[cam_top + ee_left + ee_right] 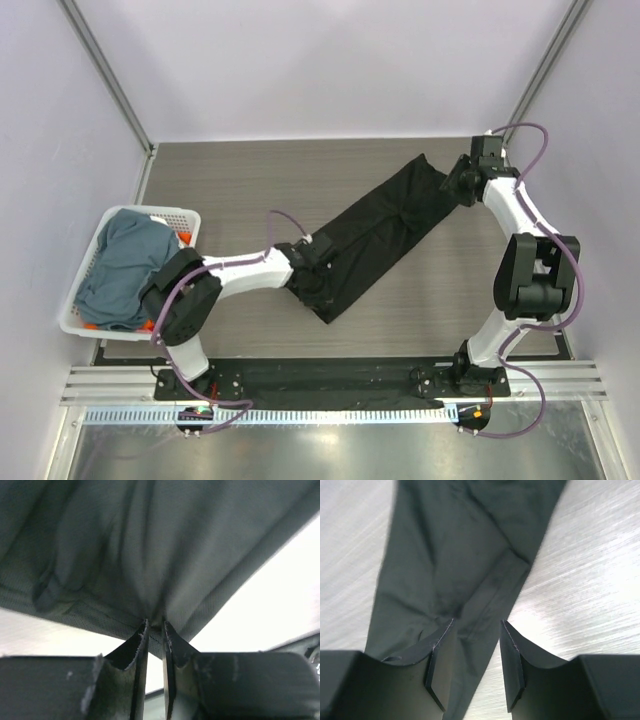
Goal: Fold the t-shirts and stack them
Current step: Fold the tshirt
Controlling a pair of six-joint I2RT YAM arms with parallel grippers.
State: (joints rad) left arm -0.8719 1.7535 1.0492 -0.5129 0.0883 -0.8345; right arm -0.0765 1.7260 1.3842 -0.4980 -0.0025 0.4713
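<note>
The black t-shirt [390,225] lies folded into a long narrow band running diagonally across the table. My left gripper [315,250] is shut on its near part; in the left wrist view the cloth [150,545] bunches into the closed fingertips of the gripper [155,625]. My right gripper [455,185] is at the shirt's far end. In the right wrist view that gripper [477,625] is open, and the cloth [460,555] runs under and between its jaws. A slate blue-grey t-shirt [125,265] lies crumpled in the basket, with a bit of orange cloth [148,325] showing beneath it.
The white lattice basket [100,330] stands at the table's left edge. Grey walls enclose the table on the left, back and right. A metal rail [330,385] with the arm bases runs along the near edge.
</note>
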